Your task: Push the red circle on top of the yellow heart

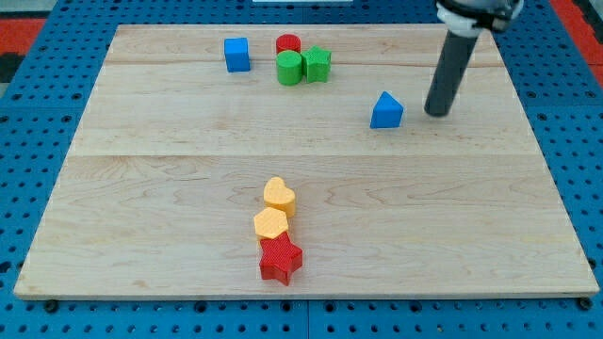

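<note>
The wooden board [141,188] carries everything. The rod, which has no claw, rests my tip [436,112] just right of the blue triangle [386,111]. The red circle [288,43] sits near the top, touching the green circle [289,68], well apart from the yellow heart [279,196] below.

dark rod nearly upright, my tip [436,112] at the view's upper right

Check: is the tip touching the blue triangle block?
Apart. The camera view shows bare wood between my tip and the blue triangle block; the tip sits to the block's right in the view.
</note>
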Robot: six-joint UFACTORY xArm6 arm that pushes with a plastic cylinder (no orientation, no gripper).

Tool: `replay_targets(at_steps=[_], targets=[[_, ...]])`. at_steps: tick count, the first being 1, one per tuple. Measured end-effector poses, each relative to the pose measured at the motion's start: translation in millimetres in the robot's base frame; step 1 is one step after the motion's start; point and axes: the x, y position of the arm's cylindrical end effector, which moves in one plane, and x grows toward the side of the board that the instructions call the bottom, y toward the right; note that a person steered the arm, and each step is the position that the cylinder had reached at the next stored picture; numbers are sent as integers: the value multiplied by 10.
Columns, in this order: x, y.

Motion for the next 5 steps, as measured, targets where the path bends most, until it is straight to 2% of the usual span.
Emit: replay_targets(at_steps=[1,2,3,5], targets=[[-1094,-239],[-1385,-1217],[-1119,-2043],[-279,-2178]])
